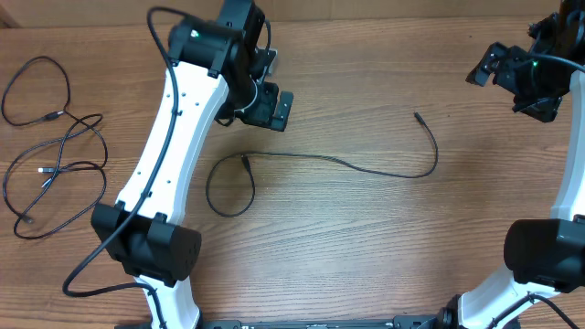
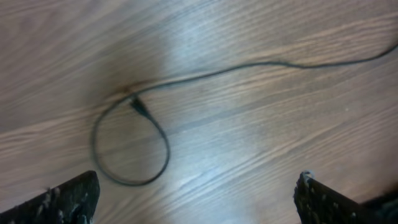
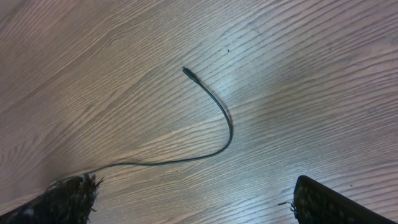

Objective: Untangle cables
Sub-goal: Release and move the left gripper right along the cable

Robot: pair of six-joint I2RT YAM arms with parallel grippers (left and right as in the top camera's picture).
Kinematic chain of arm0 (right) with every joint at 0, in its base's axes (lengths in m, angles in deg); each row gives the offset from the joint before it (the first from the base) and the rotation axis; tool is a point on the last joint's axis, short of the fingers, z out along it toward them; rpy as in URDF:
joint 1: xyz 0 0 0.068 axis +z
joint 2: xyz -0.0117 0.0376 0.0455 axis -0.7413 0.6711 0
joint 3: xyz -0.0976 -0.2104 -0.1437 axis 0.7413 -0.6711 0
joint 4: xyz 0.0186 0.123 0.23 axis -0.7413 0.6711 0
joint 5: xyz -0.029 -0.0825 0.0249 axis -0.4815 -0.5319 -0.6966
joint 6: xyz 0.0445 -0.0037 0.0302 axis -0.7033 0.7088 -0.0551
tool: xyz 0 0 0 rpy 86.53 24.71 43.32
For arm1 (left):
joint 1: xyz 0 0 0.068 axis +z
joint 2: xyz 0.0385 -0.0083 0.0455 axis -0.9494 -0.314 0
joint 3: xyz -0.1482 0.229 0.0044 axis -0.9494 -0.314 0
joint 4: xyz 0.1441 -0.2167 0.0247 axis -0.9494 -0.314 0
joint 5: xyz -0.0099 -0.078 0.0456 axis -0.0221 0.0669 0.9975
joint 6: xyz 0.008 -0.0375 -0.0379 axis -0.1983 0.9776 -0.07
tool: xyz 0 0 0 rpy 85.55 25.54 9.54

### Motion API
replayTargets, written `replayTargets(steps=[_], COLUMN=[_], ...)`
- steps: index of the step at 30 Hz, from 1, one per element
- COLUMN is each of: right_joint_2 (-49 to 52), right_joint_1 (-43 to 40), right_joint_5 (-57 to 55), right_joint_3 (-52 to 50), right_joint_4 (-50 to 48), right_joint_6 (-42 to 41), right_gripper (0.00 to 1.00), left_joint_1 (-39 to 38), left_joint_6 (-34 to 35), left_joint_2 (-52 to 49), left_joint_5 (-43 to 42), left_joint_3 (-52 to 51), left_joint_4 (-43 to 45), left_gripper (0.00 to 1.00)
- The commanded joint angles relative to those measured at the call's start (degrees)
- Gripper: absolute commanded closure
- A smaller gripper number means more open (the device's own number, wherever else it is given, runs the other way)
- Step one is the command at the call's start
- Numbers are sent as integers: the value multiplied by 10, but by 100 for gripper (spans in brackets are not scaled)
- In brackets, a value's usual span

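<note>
Two claws: left gripper point(image 1: 274, 108) and right gripper point(image 1: 501, 66) gape wide, empty, above the table point(image 1: 366, 265).
Loose cable point(image 1: 338, 163): lies between them, looped end near left gripper, bare wood all around.
Tangled cables point(image 1: 50, 155): by the table's left edge, well apart.

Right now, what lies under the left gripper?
The open left gripper hangs over bare wooden table and the looped end of the lone cable, its plug lying flat, untouched. Overhead, the left arm hides the table beneath itself.
</note>
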Motion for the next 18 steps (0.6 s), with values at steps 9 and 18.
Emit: replayTargets(steps=[9, 18], right_joint_2=[0, 0], right_joint_1=[0, 0], right_joint_5=[4, 4], right_joint_3=[-2, -2], right_joint_4=[-3, 0], right_joint_6=[3, 2], right_gripper=[0, 0], left_joint_1=[9, 9], left_joint_6=[-149, -363], left_joint_2=[2, -17], left_joint_5=[-57, -63], left_joint_3=[-195, -206], left_joint_4=[214, 259], left_gripper=[0, 1])
